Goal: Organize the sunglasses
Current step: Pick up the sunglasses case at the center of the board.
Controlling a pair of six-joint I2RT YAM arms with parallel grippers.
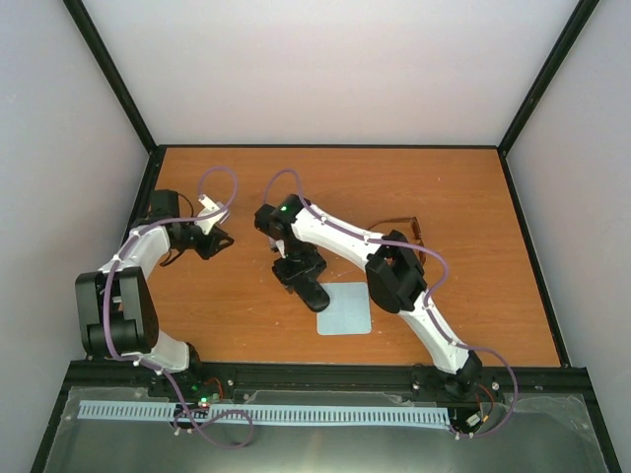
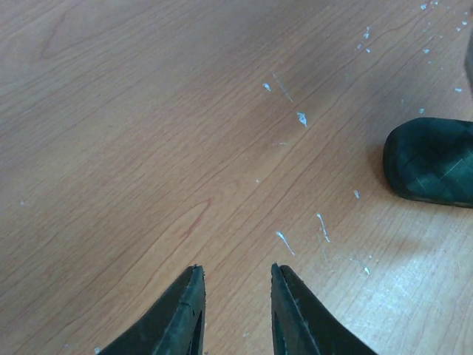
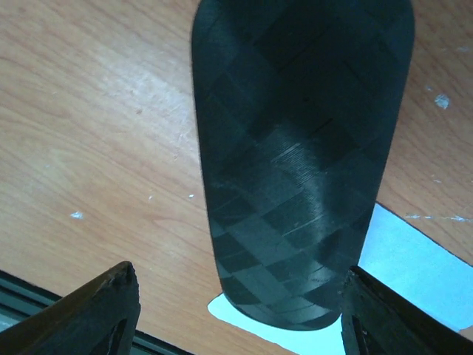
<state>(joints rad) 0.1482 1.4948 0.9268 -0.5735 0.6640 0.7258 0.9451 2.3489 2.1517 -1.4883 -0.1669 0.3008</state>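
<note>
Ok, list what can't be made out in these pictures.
- sunglasses: top view, mostly behind the right arm; only thin brown pieces show, so folded or open is unclear.
- case: right wrist view, cut off by the top edge; only its black outside shows, contents hidden.
- cloth: right wrist view, partly under the case.

Bare worktop (image 2: 148,133) lies free ahead of the left hand (image 2: 236,268); the black case (image 2: 432,159) stands to its right. Beneath the right hand (image 3: 240,272), the case, overlapping the blue cloth (image 3: 421,259), nearly fills the gap between its jaws.
</note>
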